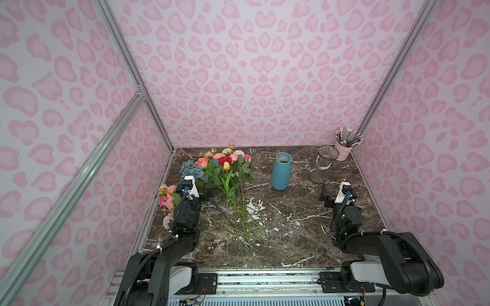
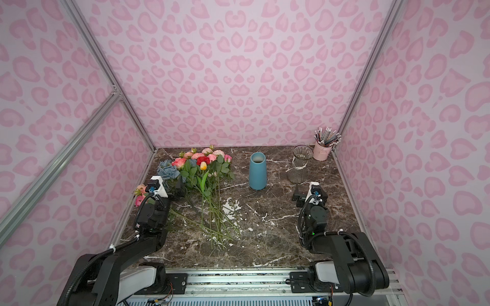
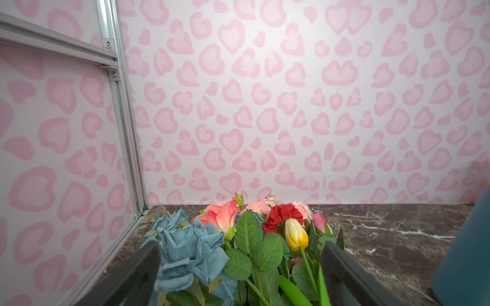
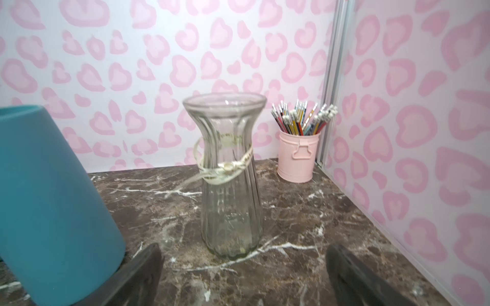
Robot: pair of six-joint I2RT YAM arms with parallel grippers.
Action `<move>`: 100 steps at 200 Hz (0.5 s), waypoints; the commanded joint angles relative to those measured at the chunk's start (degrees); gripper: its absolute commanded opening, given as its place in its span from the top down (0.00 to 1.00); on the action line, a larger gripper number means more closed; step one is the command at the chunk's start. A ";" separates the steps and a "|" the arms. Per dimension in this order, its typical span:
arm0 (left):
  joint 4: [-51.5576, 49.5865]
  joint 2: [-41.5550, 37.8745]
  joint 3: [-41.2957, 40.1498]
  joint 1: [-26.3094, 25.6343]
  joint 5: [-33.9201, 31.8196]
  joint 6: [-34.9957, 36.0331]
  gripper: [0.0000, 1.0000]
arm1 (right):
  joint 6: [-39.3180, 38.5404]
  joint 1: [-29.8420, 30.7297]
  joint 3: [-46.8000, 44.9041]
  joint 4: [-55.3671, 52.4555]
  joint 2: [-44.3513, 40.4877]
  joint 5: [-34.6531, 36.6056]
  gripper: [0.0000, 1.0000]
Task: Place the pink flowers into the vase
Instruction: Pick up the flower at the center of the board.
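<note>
Toward the counter's (image 1: 291, 233) far left corner, the pink flowers (image 1: 203, 162) lie flat in a mixed bunch. Their blooms face the back wall and their long stems (image 1: 238, 212) fan toward the robot, which probably leaves the stems open to a grasp. A dusty-blue hydrangea (image 3: 185, 246), a red bloom (image 3: 281, 216) and a yellow tulip (image 3: 295, 234) lie among them, so selection is required. The left claw (image 3: 241, 249) is fully spread and holds nothing; it points into the bunch, apparently staged for a pick. Both top views show a second cluster of pink blooms (image 1: 167, 197) beside the left arm, which the left wrist view omits. Mid-counter stands the blue vase (image 1: 281, 171), upright and apparently empty. The glass vase (image 1: 322, 165) stands apart from it, further right. Which vase is the target cannot be told. The right claw (image 4: 244, 249) is equally wide and empty, and it faces the glass vase. The right wrist view best resolves that vase's ribbon (image 4: 225, 169) and clear interior. A pink pen pot (image 4: 298, 156) occupies the far right corner.
</note>
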 commanded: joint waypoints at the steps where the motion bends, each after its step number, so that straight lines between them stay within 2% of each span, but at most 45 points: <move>1: -7.75 -4.79 1.73 -1.70 -5.16 -2.66 0.03 | 0.07 1.98 2.75 -11.36 -5.64 3.25 0.00; 22: -14.92 -9.13 5.16 -4.27 -8.15 -7.60 0.03 | 2.27 5.11 7.13 -24.41 -11.21 1.05 0.00; 45: -26.42 -13.37 12.52 -8.15 -11.10 -9.89 0.03 | 5.79 11.21 9.61 -33.05 -16.30 4.06 0.00; 60: -34.95 -15.06 17.71 -9.34 -12.65 -12.54 0.03 | 10.41 16.45 11.77 -39.46 -19.06 10.15 0.00; 72: -43.49 -15.55 22.45 -9.50 -13.82 -17.58 0.03 | 14.63 19.93 15.35 -47.72 -20.57 13.47 0.00; 80: -48.08 -15.43 25.37 -9.61 -13.61 -20.17 0.03 | 16.27 21.07 18.25 -52.96 -21.06 11.35 0.01; 100: -61.18 -13.99 32.93 -9.70 -14.83 -29.52 0.03 | 19.32 21.35 23.78 -61.60 -22.66 0.07 0.01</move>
